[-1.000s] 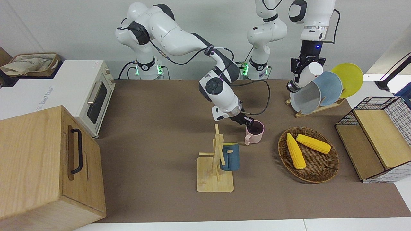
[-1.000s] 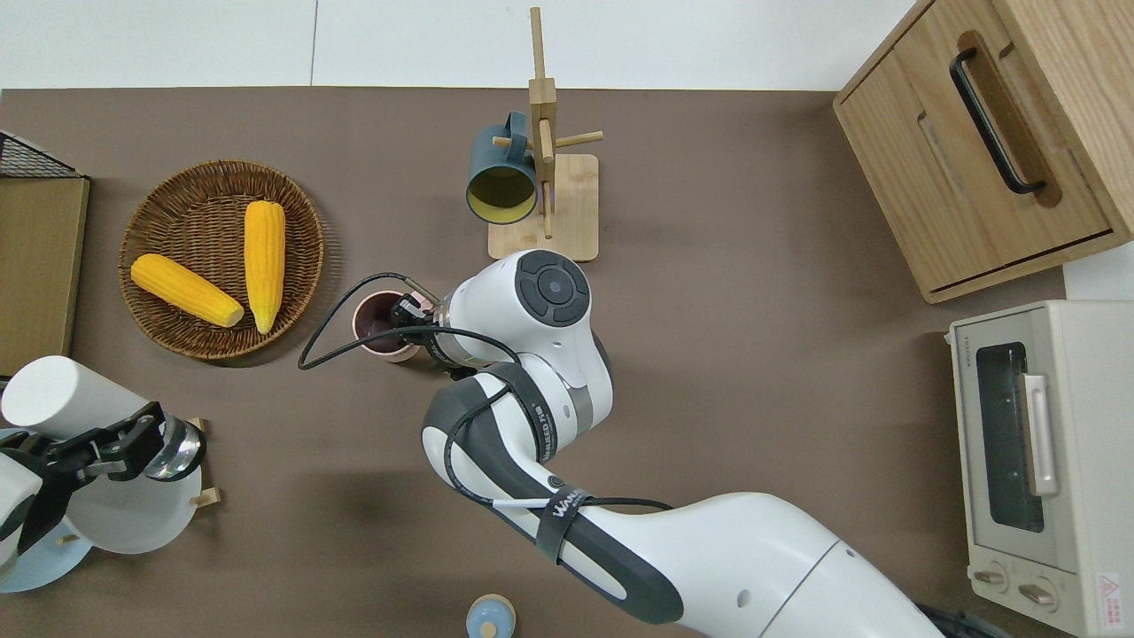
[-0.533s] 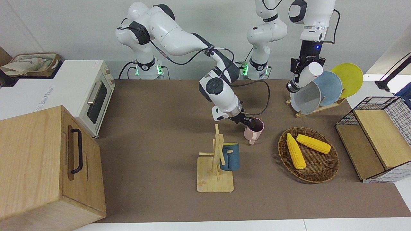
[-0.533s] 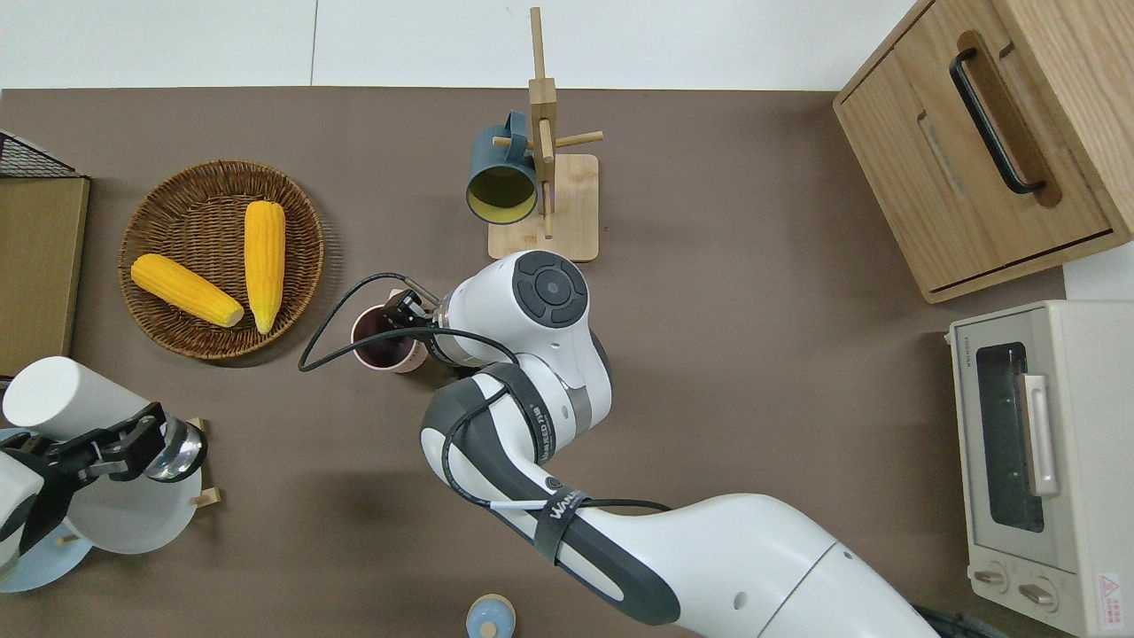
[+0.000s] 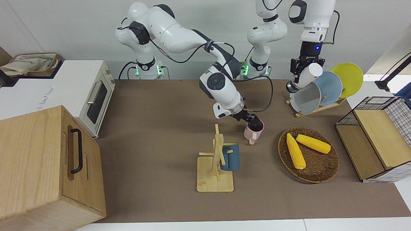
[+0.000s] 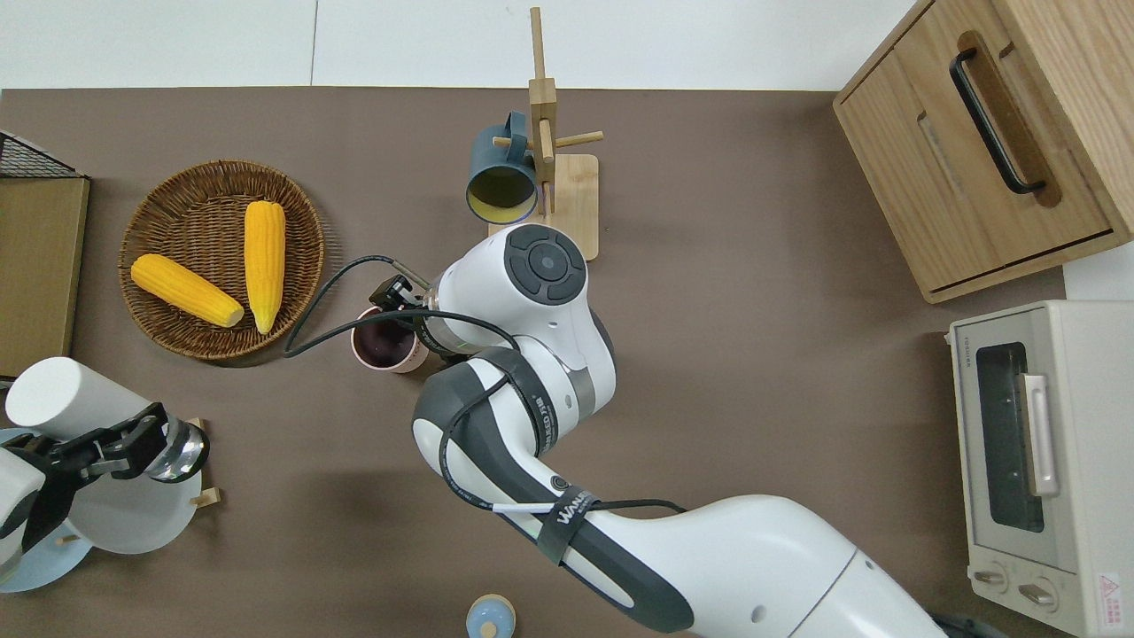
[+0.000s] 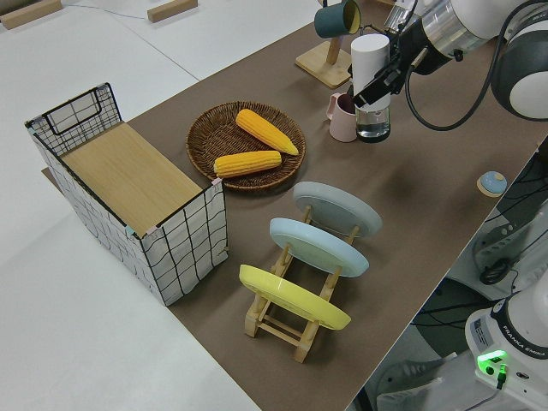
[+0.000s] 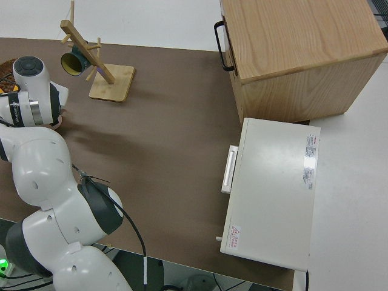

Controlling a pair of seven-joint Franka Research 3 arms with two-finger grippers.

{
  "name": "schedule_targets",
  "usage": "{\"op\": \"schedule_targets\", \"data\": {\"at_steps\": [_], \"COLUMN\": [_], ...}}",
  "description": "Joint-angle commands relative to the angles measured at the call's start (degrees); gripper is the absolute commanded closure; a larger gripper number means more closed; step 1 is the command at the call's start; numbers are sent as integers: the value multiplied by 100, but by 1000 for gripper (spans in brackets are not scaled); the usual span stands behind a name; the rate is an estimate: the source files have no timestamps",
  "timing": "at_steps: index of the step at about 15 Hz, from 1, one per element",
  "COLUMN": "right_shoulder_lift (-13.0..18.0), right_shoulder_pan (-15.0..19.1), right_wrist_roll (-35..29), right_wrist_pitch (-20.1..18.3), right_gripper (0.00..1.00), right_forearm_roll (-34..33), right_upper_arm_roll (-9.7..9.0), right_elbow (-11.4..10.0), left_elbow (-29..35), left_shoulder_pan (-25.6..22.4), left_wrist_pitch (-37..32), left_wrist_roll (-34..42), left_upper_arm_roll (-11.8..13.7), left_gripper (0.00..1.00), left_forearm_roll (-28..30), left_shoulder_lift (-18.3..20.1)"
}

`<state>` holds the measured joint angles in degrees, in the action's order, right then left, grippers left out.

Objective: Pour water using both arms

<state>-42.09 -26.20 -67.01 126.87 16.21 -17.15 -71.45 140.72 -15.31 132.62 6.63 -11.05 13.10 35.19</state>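
A pink mug (image 5: pixel 253 132) (image 6: pixel 383 342) (image 7: pixel 342 118) is near the table's middle, its handle pointing away from the robots. My right gripper (image 5: pixel 252 120) (image 6: pixel 395 298) is open at its rim, one finger inside the dark interior. Whether the mug touches the table I cannot tell. My left gripper (image 5: pixel 300 71) (image 6: pixel 113 443) (image 7: pixel 382 84) is shut on a white bottle (image 5: pixel 310 74) (image 6: pixel 60 399) (image 7: pixel 370 62) with a clear lower end. It holds the bottle tilted in the air over the plate rack (image 5: pixel 319 107). No water shows.
A wooden mug tree (image 5: pixel 215 166) carries a blue mug (image 6: pixel 500 182). A wicker basket (image 5: pixel 324 173) holds two corn cobs. A wire crate (image 5: pixel 375 138) stands at the left arm's end; a toaster oven (image 5: pixel 93 96) and a wooden cabinet (image 5: pixel 48 166) stand at the right arm's end. A small blue lid (image 6: pixel 490 618) lies near the robots.
The right arm's wrist rose and swung slightly, turning the pink mug so its handle points away from the robots. The left arm with the white bottle barely moved.
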Motion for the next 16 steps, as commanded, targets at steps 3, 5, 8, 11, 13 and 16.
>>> {"op": "schedule_targets", "data": {"at_steps": [3,5,8,11,13,16], "right_shoulder_lift": [95,261,674,1096,1351,1737], "right_shoulder_pan": [-17,27,159,413,606,993], "right_wrist_roll": [361,1037,2627,3866,4640,5353], "right_wrist_pitch": [-1435,-1865,-2718,-3289,-3606,-3678], "right_gripper": [17,17,17,17,17,17], "right_forearm_roll": [-881,-1137,-1340,-1795,-2060,-2096], "right_upper_arm_roll": [213,317,687,731,740,731], "right_elbow": [720,720,702,501,352,27], "left_elbow": [-36,-36,-36,-36,-27,-18], "left_shoulder_pan": [54,55,11,63,81,142], "left_wrist_pitch": [-42,-52,-52,-122,-148,-218], "left_wrist_roll": [-293,-320,-329,-312,-259,-224], "left_upper_arm_roll": [7,-63,-160,-160,-152,-152], "left_gripper": [1000,1000,1000,1000,1000,1000], "left_forearm_roll": [-124,-124,-124,-124,-106,-63], "left_shoulder_lift": [67,67,67,67,67,67]}}
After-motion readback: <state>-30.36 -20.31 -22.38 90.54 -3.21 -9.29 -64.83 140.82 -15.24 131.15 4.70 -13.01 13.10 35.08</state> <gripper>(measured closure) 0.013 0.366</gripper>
